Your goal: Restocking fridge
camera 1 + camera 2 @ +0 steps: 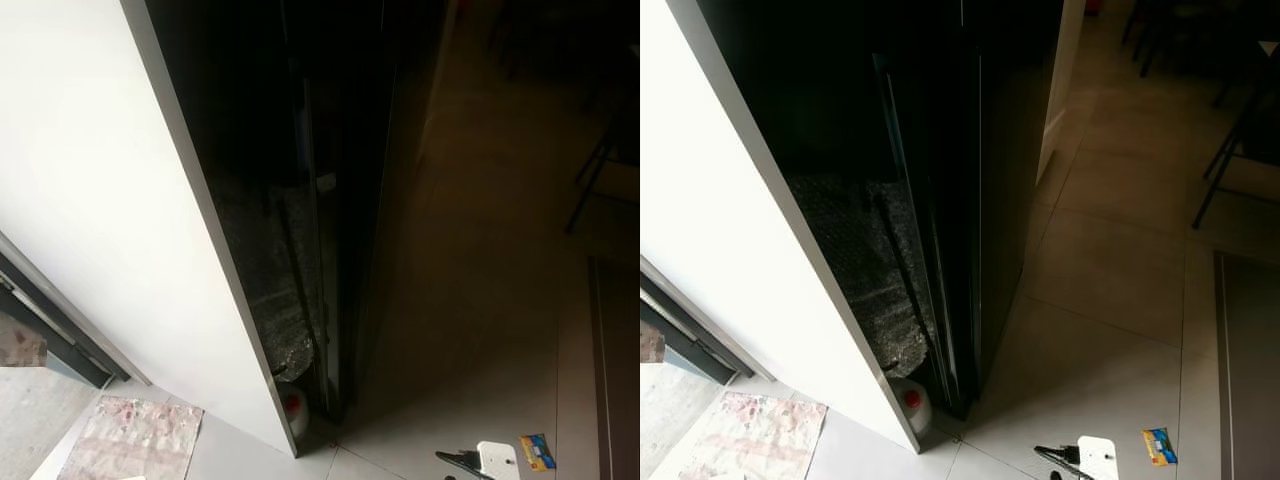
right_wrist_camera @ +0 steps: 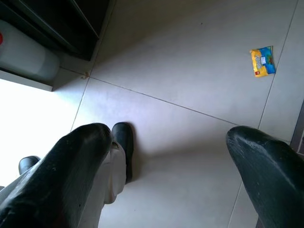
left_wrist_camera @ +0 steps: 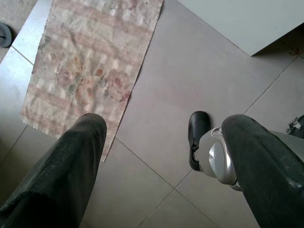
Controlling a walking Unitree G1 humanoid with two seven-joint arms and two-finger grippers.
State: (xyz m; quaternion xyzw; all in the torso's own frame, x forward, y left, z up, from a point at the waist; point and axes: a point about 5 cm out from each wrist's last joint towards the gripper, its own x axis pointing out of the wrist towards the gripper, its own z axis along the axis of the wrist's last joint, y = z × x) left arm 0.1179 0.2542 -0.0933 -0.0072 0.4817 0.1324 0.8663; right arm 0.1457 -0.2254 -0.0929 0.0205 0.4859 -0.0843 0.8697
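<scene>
A tall white panel point(image 1: 110, 200) stands on my left, with a dark glossy unit point(image 1: 940, 150) beside it that has a narrow vertical gap down its front. At the foot of that gap sits a white jug with a red cap point(image 1: 912, 405). Both arms hang down over the floor. My left gripper point(image 3: 165, 122) is open above the tiles next to a floral mat point(image 3: 90, 61). The right gripper point(image 2: 168, 133) is open too, holding nothing, with the jug point(image 2: 23, 57) off to one side.
A yellow and blue packet point(image 1: 1156, 446) lies on the tiles to my right. Dark chair legs point(image 1: 1230, 150) stand at the far right. My black foot point(image 3: 197, 137) rests on the floor.
</scene>
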